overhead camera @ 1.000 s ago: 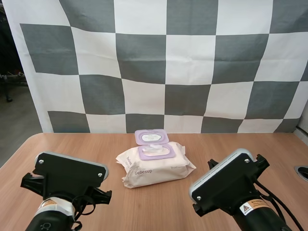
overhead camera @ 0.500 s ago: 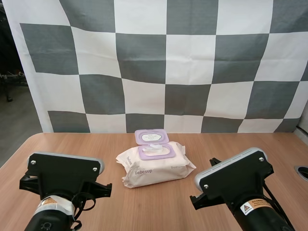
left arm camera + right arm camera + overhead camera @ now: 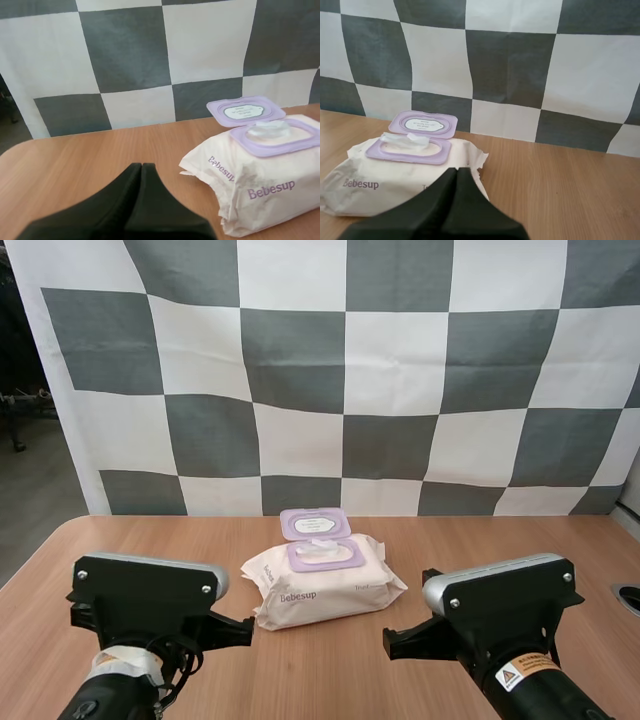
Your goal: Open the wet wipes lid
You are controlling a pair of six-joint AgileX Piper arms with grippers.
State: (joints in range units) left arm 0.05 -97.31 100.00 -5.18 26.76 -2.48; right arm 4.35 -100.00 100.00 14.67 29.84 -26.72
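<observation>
Item: soft cream-coloured wet wipes pack with purple "Bebesup" print (image 3: 322,585), lying flat at the centre of the high view on the light brown wooden table (image 3: 150,540). Fitting: lilac plastic flip lid (image 3: 314,523), already swung open and hinged back behind the opening, labelled inner face up. A white wipe (image 3: 318,552) pokes from the lilac oval frame. Left gripper (image 3: 141,166): black fingers pressed together as one wedge, holding nothing, near the pack's printed end and apart from it. Right gripper (image 3: 457,170): likewise closed and empty, just short of the pack's crimped end at frame right. Condition: the task appears complete. Hazards, as judged: a forward drift of either closed wedge would shove the light pack, which could slide or twist. A nudge near the hinge could tip the lid back over the opening. A fingertip could snag the loose wipe and drag it out.
</observation>
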